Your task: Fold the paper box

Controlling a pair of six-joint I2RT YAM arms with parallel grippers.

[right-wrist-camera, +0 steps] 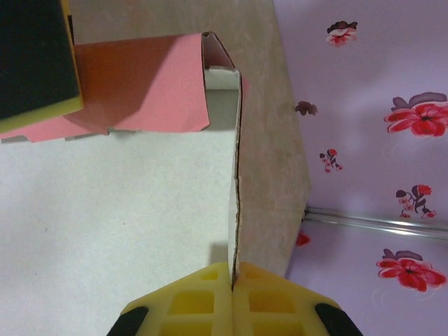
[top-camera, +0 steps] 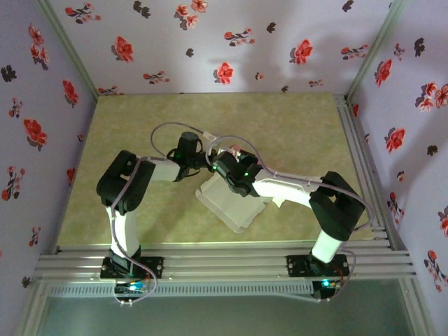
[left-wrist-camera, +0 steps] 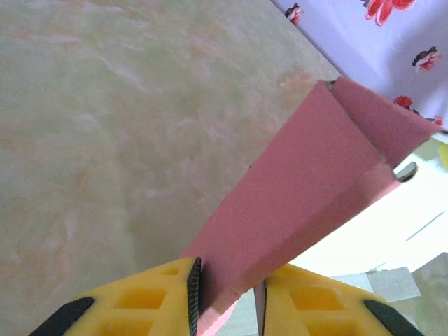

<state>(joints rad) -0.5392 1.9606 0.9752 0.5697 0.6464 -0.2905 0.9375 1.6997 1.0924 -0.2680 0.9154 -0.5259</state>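
Right gripper (right-wrist-camera: pixel 233 269) is clenched on a thin upright wall of the box (top-camera: pixel 234 206), which we see edge-on running away from its fingertips. Left gripper (left-wrist-camera: pixel 225 287) has a pink panel standing between its jaws. One pad looks to touch the card, but the other side is unclear, so we cannot tell whether it pinches or merely straddles. The box lies half-formed on the table (top-camera: pixel 294 126), near the middle and right under both wrists, with its pale face up as the floor and its pink faces raised as walls that meet at a corner. We judge the fold to be partway done: two walls are up and the corner does not look locked. The risks come from two holds on one light sheet. If the arms pull apart or twist against each other, the card may crease off its fold lines or tear at a tab. If the left jaws are loose, the pink panel can spring back flat. With nothing pinning the floor, a lift by either arm could drag the whole box across the table.
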